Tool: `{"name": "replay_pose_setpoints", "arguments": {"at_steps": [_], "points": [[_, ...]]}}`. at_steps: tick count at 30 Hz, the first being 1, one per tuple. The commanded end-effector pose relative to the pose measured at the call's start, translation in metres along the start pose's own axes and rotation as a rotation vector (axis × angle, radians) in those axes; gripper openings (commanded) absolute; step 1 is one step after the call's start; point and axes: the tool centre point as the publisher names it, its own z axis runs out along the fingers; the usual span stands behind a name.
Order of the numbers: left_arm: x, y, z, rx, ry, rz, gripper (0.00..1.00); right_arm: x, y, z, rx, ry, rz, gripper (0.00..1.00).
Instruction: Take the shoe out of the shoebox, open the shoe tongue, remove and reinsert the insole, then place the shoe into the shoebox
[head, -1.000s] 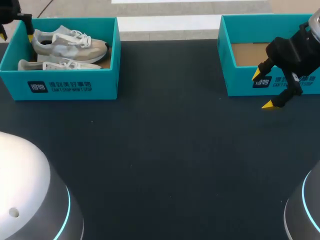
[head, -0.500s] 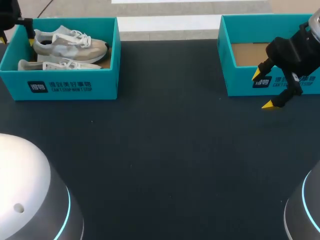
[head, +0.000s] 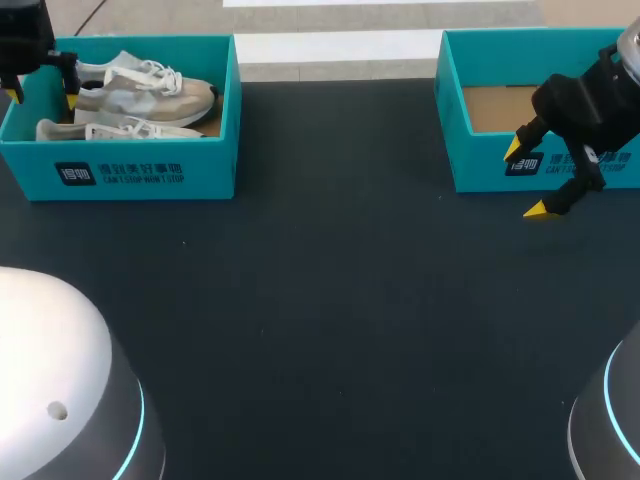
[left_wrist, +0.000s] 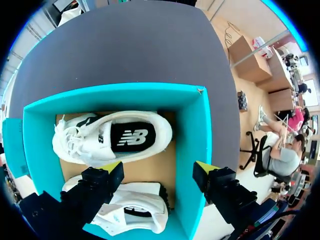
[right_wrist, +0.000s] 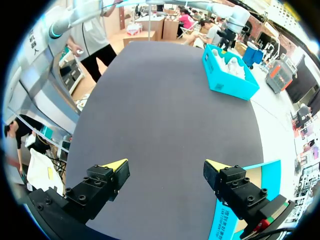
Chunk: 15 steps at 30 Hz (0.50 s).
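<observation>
A teal shoebox (head: 150, 175) stands at the table's far left with two pale grey-white shoes inside. The rear shoe (head: 145, 88) rests on its sole; the front shoe (head: 110, 130) lies nearer the front wall. My left gripper (head: 40, 97) hangs open over the box's left end, at the rear shoe's heel. In the left wrist view its tips (left_wrist: 159, 168) straddle the end wall (left_wrist: 197, 135): one tip is between the rear shoe (left_wrist: 115, 137) and the front shoe (left_wrist: 135, 212), the other is outside. Nothing is gripped. My right gripper (head: 525, 180) is open and empty.
A second teal box (head: 480, 170) with a bare cardboard floor stands at the far right, just behind my right gripper. In the right wrist view, dark table top (right_wrist: 160, 100) stretches ahead of the gripper (right_wrist: 165, 165) to the distant shoebox (right_wrist: 230, 75).
My left gripper has moved slightly right at the left end of the shoebox, closer to the rear shoe's heel. The right arm has not moved.
</observation>
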Motion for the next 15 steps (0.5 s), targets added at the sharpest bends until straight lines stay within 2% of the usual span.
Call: {"name": "replay_pose_setpoints", "arguments": {"at_steps": [1,3,4,15], "points": [[-0.002,-0.021,0.006,-0.055,0.009,-0.006,0.7,-0.001,0.001,0.001,0.003,0.002,0.001,1.0],[-0.003,-0.023,0.01,-0.046,0.008,-0.01,0.58,-0.001,0.001,0.001,0.003,0.002,0.001,1.0],[-0.003,-0.024,0.011,-0.045,0.007,-0.013,0.57,-0.001,0.001,0.001,0.003,0.002,0.001,1.0],[0.002,-0.02,0.019,-0.035,0.013,-0.055,0.62,-0.001,0.001,0.001,0.003,0.002,0.001,1.0]]}}
